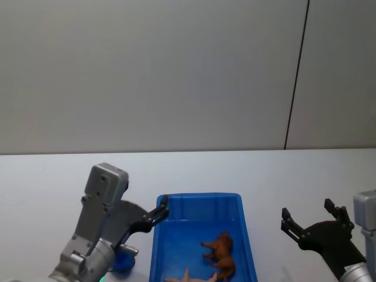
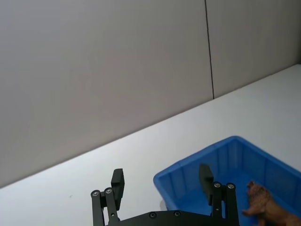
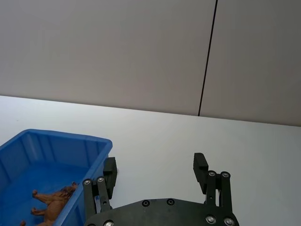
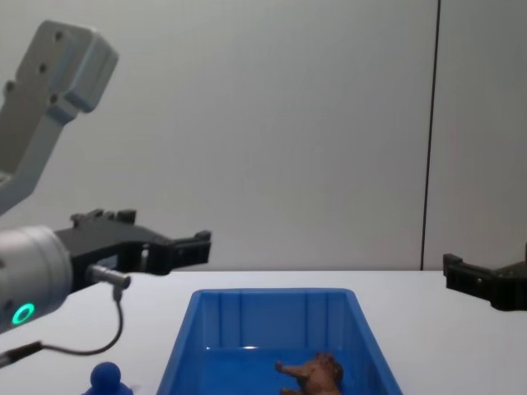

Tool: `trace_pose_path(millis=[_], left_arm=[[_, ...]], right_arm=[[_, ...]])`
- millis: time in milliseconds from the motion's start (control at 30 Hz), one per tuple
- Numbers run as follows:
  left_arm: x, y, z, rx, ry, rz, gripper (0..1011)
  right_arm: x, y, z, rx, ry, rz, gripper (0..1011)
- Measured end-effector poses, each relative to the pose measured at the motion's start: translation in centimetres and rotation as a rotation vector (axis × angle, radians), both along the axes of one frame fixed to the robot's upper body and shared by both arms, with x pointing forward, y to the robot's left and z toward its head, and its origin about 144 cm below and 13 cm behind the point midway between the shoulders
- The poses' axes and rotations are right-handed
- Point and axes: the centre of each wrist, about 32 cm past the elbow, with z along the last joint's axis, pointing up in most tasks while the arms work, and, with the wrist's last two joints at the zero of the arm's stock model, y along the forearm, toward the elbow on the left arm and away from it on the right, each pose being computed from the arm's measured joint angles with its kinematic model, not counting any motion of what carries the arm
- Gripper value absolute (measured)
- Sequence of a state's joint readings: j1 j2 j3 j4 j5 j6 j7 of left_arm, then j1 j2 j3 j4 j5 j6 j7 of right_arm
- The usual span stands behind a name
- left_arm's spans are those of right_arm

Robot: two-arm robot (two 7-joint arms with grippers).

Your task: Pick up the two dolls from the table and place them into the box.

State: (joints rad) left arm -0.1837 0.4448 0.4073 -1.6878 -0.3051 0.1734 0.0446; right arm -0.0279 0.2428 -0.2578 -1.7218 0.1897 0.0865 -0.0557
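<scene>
The blue box (image 1: pixel 198 200) stands on the white table in front of me. The brown lion-like doll (image 1: pixel 221 252) lies inside it, also seen in the chest view (image 4: pixel 314 372) and in both wrist views (image 2: pixel 262 206) (image 3: pixel 52 201). The blue doll with the ball head (image 4: pixel 107 378) stands on the table left of the box, partly hidden under my left arm (image 1: pixel 122 261). My left gripper (image 1: pixel 162 211) hovers open and empty above the box's far left corner. Right of the box, my right gripper (image 1: pixel 307 211) hangs open and empty above the table.
A pale pink object (image 1: pixel 189 277) lies in the box at the near edge, beside the lion. The white table (image 1: pixel 264 176) runs back to a grey wall with a dark vertical seam (image 1: pixel 296 76).
</scene>
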Motion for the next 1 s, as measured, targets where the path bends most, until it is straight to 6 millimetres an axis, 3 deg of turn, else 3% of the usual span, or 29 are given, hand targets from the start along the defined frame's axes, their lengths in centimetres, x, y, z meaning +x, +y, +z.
trace_pose_path(millis=[1000], left_arm=[[0.1,3.1,-1.9,0.024,0.247,0.094,1001]], right_arm=[[-0.1,-0.1,0.0,-0.001,-0.001,-0.007,1001]])
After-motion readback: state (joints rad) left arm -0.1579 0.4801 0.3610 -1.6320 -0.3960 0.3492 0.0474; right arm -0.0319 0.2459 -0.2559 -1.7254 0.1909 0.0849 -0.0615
